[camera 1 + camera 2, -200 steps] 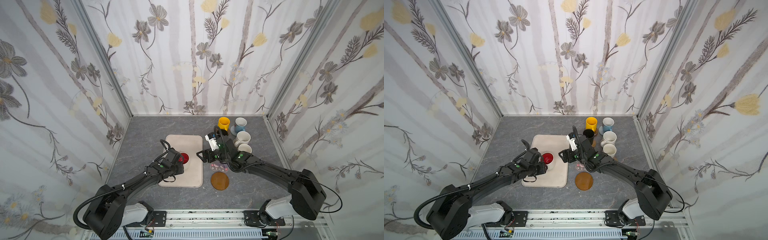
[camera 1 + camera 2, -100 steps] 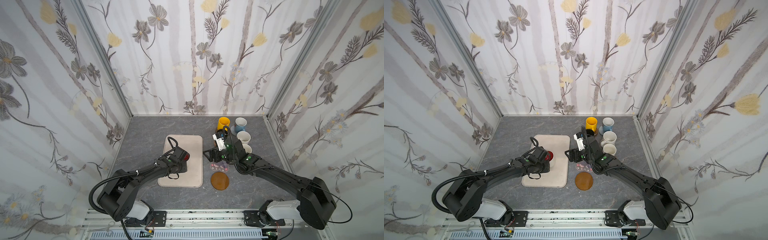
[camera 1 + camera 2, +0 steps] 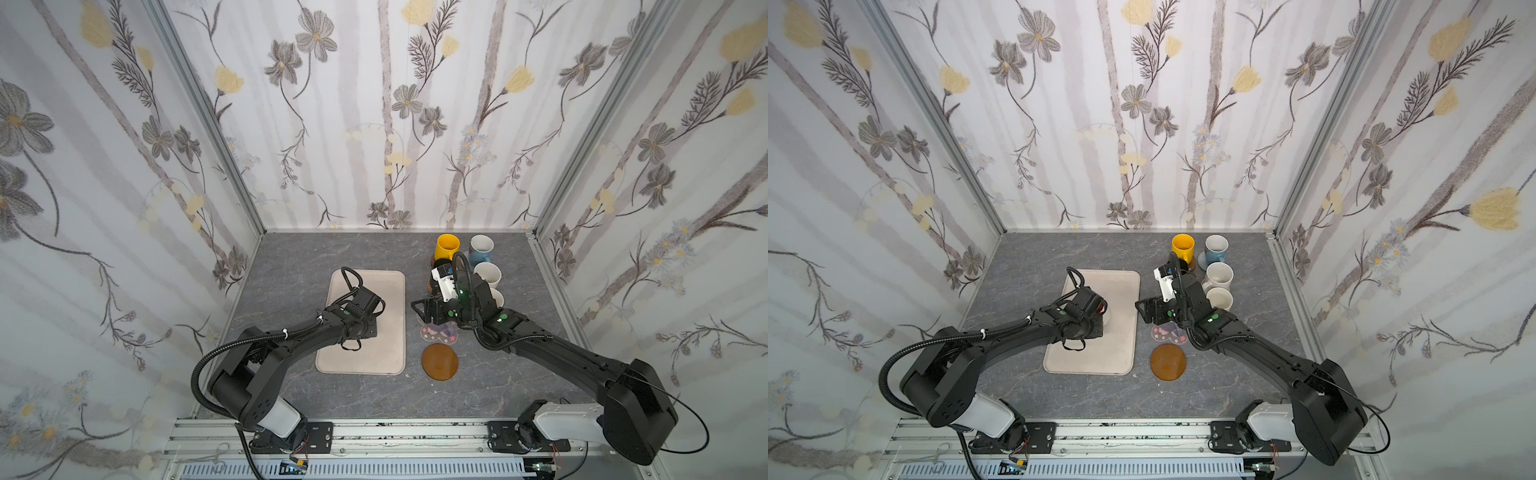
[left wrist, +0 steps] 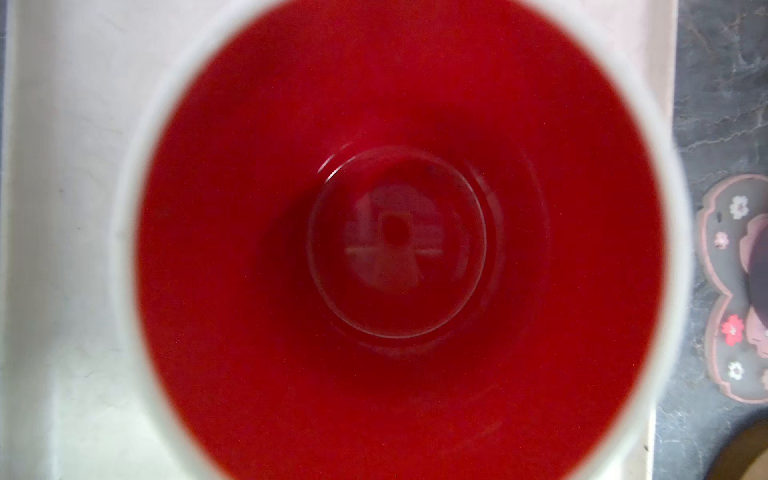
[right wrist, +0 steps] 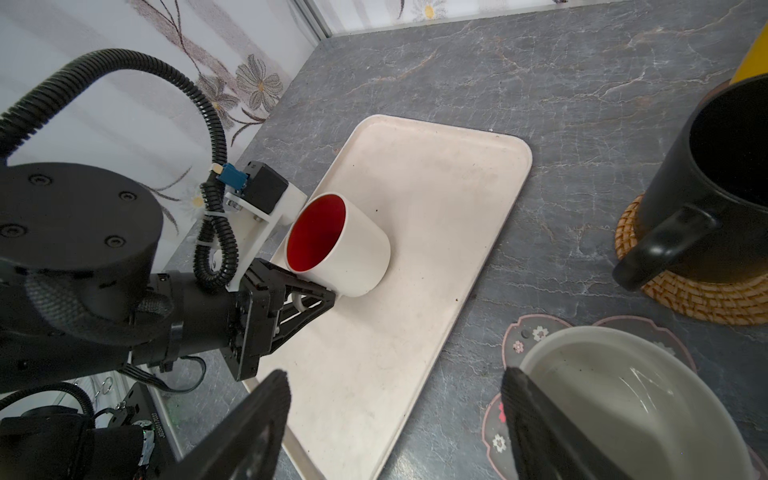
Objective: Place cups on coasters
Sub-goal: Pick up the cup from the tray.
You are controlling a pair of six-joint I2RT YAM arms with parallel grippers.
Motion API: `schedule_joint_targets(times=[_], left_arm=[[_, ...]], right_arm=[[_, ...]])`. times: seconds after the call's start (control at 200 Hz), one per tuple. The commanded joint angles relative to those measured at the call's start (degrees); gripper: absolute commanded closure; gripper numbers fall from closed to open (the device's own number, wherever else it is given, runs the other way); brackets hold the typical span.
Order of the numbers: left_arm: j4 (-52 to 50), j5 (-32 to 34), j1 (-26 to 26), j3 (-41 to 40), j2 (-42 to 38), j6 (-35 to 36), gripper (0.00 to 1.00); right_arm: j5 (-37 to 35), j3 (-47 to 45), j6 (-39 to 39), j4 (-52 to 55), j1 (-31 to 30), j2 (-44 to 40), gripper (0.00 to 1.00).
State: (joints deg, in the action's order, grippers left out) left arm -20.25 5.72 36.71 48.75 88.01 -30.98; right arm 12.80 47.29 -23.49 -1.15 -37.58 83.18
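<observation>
While the left pincer (image 5: 322,298) was clenched on the handle of the white mug with red inside (image 5: 353,253), that mug was upright over the beige tray (image 5: 457,174), its mouth turned straight at the left wrist camera. Reason for the hold, as judged: the handle is the part narrow enough for the jaws, and it serves to lift and carry the mug. Whether the mug bore on the tray or hung just clear could not be told.

Item, right pincer (image 5: 395,374): released, jaws wide, nothing between them. One finger stood just beside the rim of a pale mug (image 5: 623,395) seated on the clear pink-flower coaster (image 5: 536,332).

Item, black mug (image 5: 715,187): upright on a golden woven coaster (image 5: 685,299), handle toward the right wrist camera.

Item, far right corner of the desk (image 3: 291,257): yellow mug (image 3: 446,246), blue-patterned white mug (image 3: 481,248), plain white mug (image 3: 487,274) and another plain white mug (image 3: 496,296), clustered close. Their coasters were mostly hidden beneath them.

Item, brown disc coaster (image 3: 439,361): bare, beside the tray's near corner, just short of the flower coaster. Judged the likely seat for the red-lined mug, being the only unoccupied coaster seen.
</observation>
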Motion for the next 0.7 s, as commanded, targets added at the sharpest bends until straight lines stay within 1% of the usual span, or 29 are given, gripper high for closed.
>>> schedule_joint_targets(times=[0.0,0.045,0.205,0.24,0.355,0.505,0.694], left_arm=[[-0.4,0.9,0.0,1.7,-0.9,2.6,1.00],[-0.7,0.9,0.1,2.2,-1.6,3.5,1.00],[-1.1,-0.7,0.9,4.4,-5.3,6.9,1.00],[-1.2,-0.9,1.3,4.8,-6.1,7.7,1.00],[-1.6,-1.3,2.5,7.1,-8.5,9.9,1.00],[-2.9,-1.8,4.1,10.4,-9.8,12.4,1.00],[-3.4,-2.0,6.2,11.1,-10.4,14.2,1.00]], right_arm=[[0.7,0.2,0.4,-2.5,0.2,-0.6,0.18],[0.9,0.3,0.4,-2.4,0.4,-0.8,0.17],[0.6,0.2,1.6,-2.3,0.6,-3.1,0.05],[0.2,0.2,1.8,-2.2,0.8,-3.7,0.01],[-0.6,0.4,1.8,-1.2,1.6,-5.5,0.00],[-1.5,-0.1,1.9,0.3,3.9,-8.6,0.00],[0.2,-2.7,1.3,1.2,10.4,-14.6,0.00]])
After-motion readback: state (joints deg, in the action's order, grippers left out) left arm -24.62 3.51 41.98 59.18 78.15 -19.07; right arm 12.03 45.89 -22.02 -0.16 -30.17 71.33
